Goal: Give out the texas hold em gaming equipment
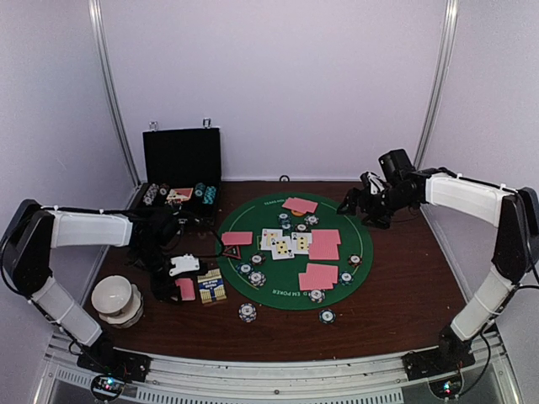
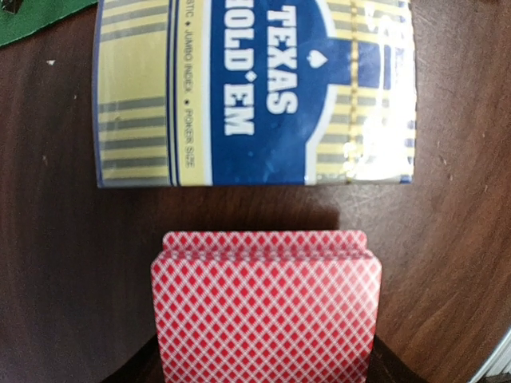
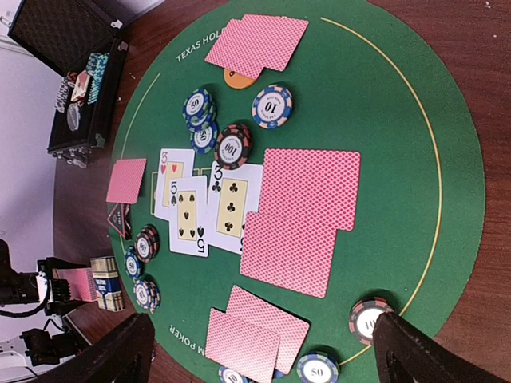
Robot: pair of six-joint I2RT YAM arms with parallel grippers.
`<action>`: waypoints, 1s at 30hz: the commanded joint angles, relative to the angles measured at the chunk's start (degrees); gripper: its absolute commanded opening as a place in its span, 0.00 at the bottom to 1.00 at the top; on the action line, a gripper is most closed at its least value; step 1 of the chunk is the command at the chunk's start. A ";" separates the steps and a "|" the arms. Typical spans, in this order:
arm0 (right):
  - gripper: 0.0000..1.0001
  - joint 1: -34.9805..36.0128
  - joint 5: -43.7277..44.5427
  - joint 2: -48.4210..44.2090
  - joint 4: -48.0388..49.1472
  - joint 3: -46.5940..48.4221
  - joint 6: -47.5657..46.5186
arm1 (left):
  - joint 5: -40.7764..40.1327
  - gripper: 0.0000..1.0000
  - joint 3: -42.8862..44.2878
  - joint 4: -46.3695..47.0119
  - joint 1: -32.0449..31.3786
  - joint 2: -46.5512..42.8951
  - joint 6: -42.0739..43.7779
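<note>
Round green mat point(image 1: 349, 223) holds lattice-backed cards point(image 1: 317, 276) and stripe-edged chips point(image 1: 257, 278).

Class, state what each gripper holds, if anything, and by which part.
Left gripper clamps the stack of pink-backed playing cards by its two side edges; right gripper holds nothing.

playing cards point(image 1: 324, 250) lie on the mat point(image 1: 349, 220); card box point(image 1: 210, 286) left of it

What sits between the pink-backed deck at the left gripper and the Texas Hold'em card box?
Nothing. The left wrist view shows only a strip of bare brown table between the pink-backed deck and the card box.
</note>
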 commanded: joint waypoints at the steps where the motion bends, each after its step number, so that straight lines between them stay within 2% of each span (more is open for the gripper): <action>1: 1.00 0.33 2.17 -3.26 0.13 -1.84 0.99 | 0.46 0.01 -0.04 2.97 -0.63 1.86 0.41; 7: 1.00 0.42 3.38 -6.20 -0.10 -3.57 1.08 | 0.93 0.08 0.27 3.75 -0.85 3.76 0.18; 8: 1.00 0.42 3.62 -6.65 -0.04 -3.87 1.10 | 1.07 0.10 0.30 3.72 -1.02 3.94 0.11; 9: 1.00 0.42 3.92 -7.05 0.00 -4.04 1.04 | 1.30 0.16 0.41 3.71 -1.18 4.11 0.06; 12: 0.99 0.42 4.61 -7.74 -0.14 -4.37 0.78 | 1.69 0.51 0.67 3.72 -1.59 4.10 -0.03; 13: 1.00 0.42 4.84 -7.94 -0.21 -4.42 0.76 | 1.80 0.69 0.83 3.72 -1.60 3.99 -0.26; 14: 0.99 0.42 5.12 -8.10 -0.33 -4.46 0.63 | 1.94 0.81 0.98 3.72 -1.60 3.81 -0.41; 15: 0.99 0.42 5.36 -8.29 -0.33 -4.47 0.53 | 2.11 0.90 1.12 3.60 -1.60 3.53 -0.43; 16: 0.99 0.42 5.58 -8.50 -0.31 -4.40 0.39 | 2.42 0.94 1.34 3.24 -1.60 3.28 -0.38; 18: 0.99 0.42 6.01 -8.88 -0.49 -4.11 0.05 | 2.55 0.97 1.87 2.27 -1.60 2.74 -0.55; 23: 1.00 0.42 7.41 -9.75 -1.49 -2.63 -1.21 | 2.48 0.98 3.83 -1.20 -1.61 0.70 -0.80; 30: 0.99 0.18 11.70 -12.17 -2.49 -0.69 -2.64 | 3.59 0.98 12.64 -10.91 -1.11 -4.39 -2.39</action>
